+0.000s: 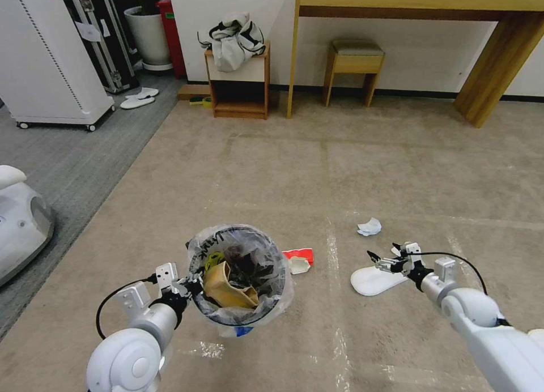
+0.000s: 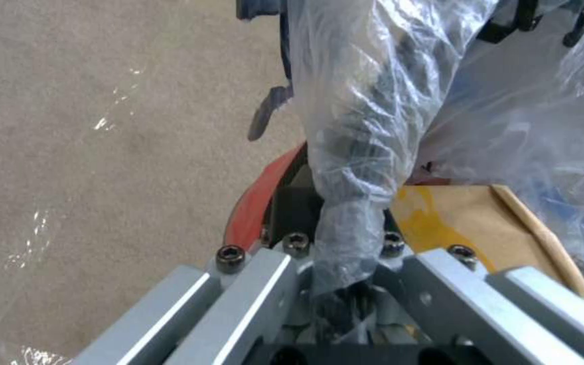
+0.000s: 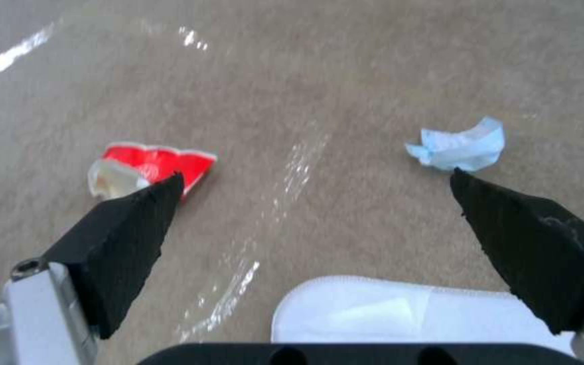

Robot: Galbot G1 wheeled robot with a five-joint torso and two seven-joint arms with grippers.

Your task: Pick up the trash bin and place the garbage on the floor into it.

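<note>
The trash bin (image 1: 238, 278), red with a crinkled clear liner, hangs at lower left above the beige floor (image 1: 340, 165). My left gripper (image 1: 190, 284) is shut on its rim; in the left wrist view the left gripper (image 2: 346, 284) pinches liner and red rim (image 2: 258, 197). A crumpled brown paper bag (image 1: 229, 290) lies inside the bin. On the carpet lie garbage pieces: a red-and-white wrapper (image 1: 298, 259), a white tissue (image 1: 369, 227) and a flat white oval piece (image 1: 377, 280). My right gripper (image 1: 385, 259) hovers open over that oval piece (image 3: 400, 312), right of the wrapper (image 3: 150, 165) and nearer me than the tissue (image 3: 461, 147).
A wooden desk (image 1: 419, 1), a stool (image 1: 352, 63) and a small cabinet (image 1: 238, 86) with a bag on it stand along the far wall. White slippers (image 1: 139, 97) and a wheeled white cabinet (image 1: 45, 58) are on the grey carpet. A white robot base (image 1: 20, 222) sits at far left.
</note>
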